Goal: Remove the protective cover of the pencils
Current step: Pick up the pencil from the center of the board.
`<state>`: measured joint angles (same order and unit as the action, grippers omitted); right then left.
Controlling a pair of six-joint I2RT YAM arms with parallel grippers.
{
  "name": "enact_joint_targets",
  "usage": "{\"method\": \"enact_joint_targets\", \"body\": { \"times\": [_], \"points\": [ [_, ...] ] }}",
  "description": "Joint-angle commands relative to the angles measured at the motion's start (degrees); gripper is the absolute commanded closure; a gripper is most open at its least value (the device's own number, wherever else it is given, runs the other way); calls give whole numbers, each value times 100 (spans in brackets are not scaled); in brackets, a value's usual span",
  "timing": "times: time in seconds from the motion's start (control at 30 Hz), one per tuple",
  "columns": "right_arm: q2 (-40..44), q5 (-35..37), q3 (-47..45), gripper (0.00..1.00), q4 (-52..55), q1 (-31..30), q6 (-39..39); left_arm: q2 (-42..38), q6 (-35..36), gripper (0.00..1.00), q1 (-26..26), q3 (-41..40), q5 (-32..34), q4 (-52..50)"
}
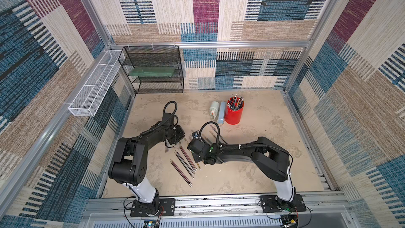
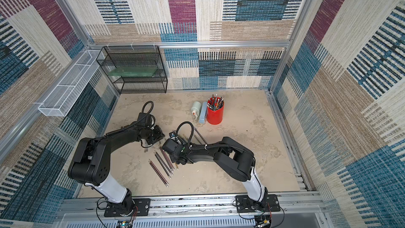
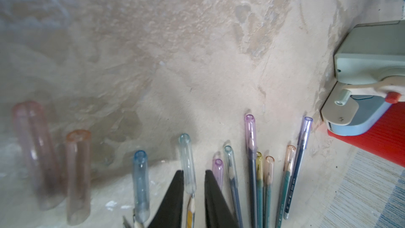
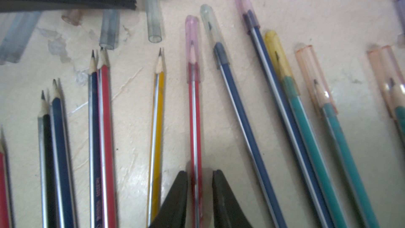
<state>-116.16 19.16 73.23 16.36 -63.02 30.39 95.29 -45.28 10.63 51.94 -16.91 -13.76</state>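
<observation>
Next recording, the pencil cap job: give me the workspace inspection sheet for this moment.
Surface: beige mottled tabletop, worn patches.
Job's things: bare pencils lie beside capped pencils; loose caps lie nearby.
Clutter: red cup of pens, pale crank device, black mesh shelf, white mesh basket.
Grippers: left gripper narrowly straddles a clear cap that is off the yellow pencil, grip unclear; right gripper is open around the red pencil.
Cables: black cables run along the forearms and loop over the wrists.
Surroundings: woven patterned walls, aluminium frame.
</observation>
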Motion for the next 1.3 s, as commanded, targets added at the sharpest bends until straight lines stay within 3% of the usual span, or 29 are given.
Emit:
{"method": "enact_joint_targets", "body": {
  "times": [0.0, 0.43, 0.7, 1.27],
  "points": [
    [-81, 156, 66, 77, 352, -26, 54, -125, 82, 79, 0, -17, 55, -4],
    [-128, 53, 78, 88, 486, -88, 165, -845, 28, 77, -9, -321, 166, 145],
    [91, 26, 59, 92, 190, -109, 83, -1360, -117, 72, -9, -830, -24, 871],
    [470, -217, -206, 99, -633, 95, -7, -1145, -378, 64, -13, -1229, -616, 2021]
  ]
}}
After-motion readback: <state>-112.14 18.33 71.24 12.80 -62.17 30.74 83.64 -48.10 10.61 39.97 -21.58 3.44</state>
